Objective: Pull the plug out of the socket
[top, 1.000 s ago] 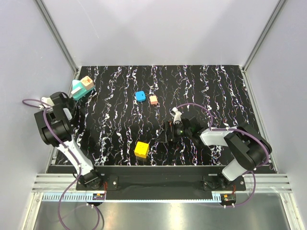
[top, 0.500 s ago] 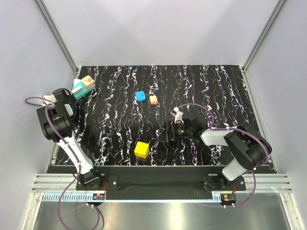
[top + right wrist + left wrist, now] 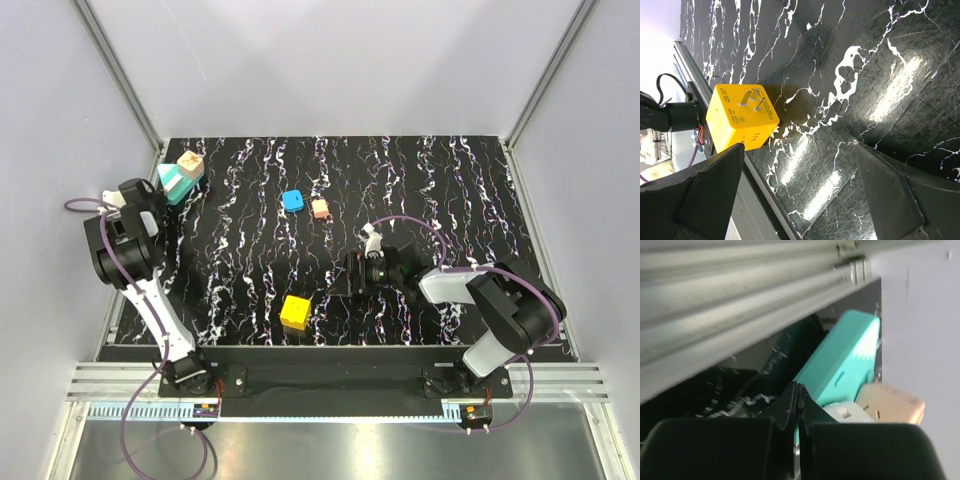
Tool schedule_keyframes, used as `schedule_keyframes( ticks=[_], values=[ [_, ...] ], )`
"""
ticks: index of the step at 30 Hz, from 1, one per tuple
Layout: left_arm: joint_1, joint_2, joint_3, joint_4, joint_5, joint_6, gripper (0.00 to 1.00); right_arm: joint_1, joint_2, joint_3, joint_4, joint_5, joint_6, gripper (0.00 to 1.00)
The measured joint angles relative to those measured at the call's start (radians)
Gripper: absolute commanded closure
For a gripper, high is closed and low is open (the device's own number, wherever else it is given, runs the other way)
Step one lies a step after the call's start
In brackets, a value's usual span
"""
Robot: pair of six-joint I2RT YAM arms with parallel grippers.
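right arm lies low on the table (image 3: 450,180), end effector (image 3: 800,150) spread wide toward the yellow cube (image 3: 742,117), while the left arm reaches the far-left corner, end effector (image 3: 796,387) shut empty against the tilted socket (image 3: 840,365), long axis running away from it, plug (image 3: 892,407) seated in its face

Socket (image 3: 840,365) partly behind left end effector (image 3: 796,392)

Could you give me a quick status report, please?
Left gripper: fingers shut empty against socket edge, far-left corner. Plug seated on socket, not yet pulled. Right gripper open, empty, facing yellow cube. Nothing blocking plug.
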Motion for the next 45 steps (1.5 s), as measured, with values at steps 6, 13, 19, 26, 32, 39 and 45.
schedule_keyframes(
  ticks=[6,13,19,26,32,39,45],
  values=[
    [-0.045,-0.005,-0.007,-0.008,0.103,0.042,0.96,0.0,0.0,-0.004,0.007,-0.005,0.001,0.0],
    [-0.06,-0.213,-0.256,-0.045,0.169,0.095,0.54,-0.002,0.0,-0.009,0.014,-0.008,0.003,0.0],
    [-0.01,-0.323,-0.31,-0.014,0.182,0.12,0.41,-0.005,0.0,-0.011,0.018,-0.014,0.008,0.0],
    [0.021,-0.231,-0.249,0.093,0.19,0.055,0.37,-0.005,0.0,-0.013,0.02,-0.023,0.01,0.0],
    [0.013,-0.07,-0.112,0.144,0.172,0.013,0.38,-0.006,0.003,-0.013,0.023,-0.028,0.01,0.0],
    [-0.005,0.067,0.023,0.195,0.146,0.012,0.37,-0.007,0.01,-0.013,0.036,-0.034,0.014,0.0],
    [-0.018,0.138,0.109,0.192,0.139,0.011,0.41,-0.008,0.012,-0.013,0.039,-0.035,0.017,0.0]
  ],
)
